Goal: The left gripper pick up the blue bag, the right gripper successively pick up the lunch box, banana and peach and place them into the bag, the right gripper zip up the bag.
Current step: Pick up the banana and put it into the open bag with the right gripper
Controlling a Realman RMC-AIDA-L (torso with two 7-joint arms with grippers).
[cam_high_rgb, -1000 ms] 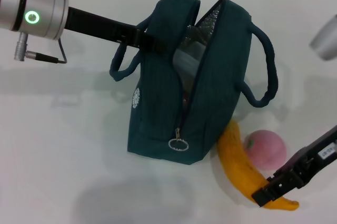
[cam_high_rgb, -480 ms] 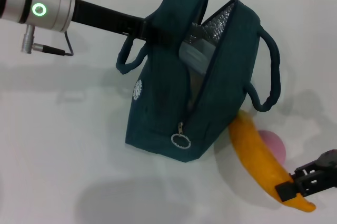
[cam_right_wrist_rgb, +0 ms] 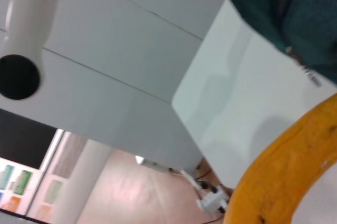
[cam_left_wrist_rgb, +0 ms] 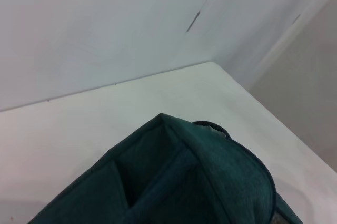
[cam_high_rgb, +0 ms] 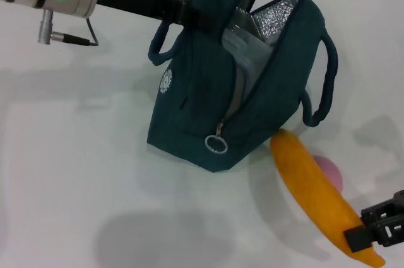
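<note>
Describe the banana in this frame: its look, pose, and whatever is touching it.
The banana is long, curved and yellow-orange, with small dark specks in the right wrist view. The right claw grips its lower end, near the head view's bottom right. It slants up toward the blue bag, its upper tip at the bag's lower corner, partly covering the peach.

**Bag at centre, fruit to its right**

The blue bag [cam_high_rgb: 214, 116] stands tilted at the middle of the desk [cam_high_rgb: 76, 173], its mouth open upward. The lunch box [cam_high_rgb: 249, 60] sits inside it. The left hand [cam_high_rgb: 189, 14] meets the bag's upper left edge. The banana [cam_high_rgb: 319, 195] slants off the bag's lower right corner, its near end in the right hand [cam_high_rgb: 372, 236]. The peach [cam_high_rgb: 331, 172] lies behind the banana.
</note>
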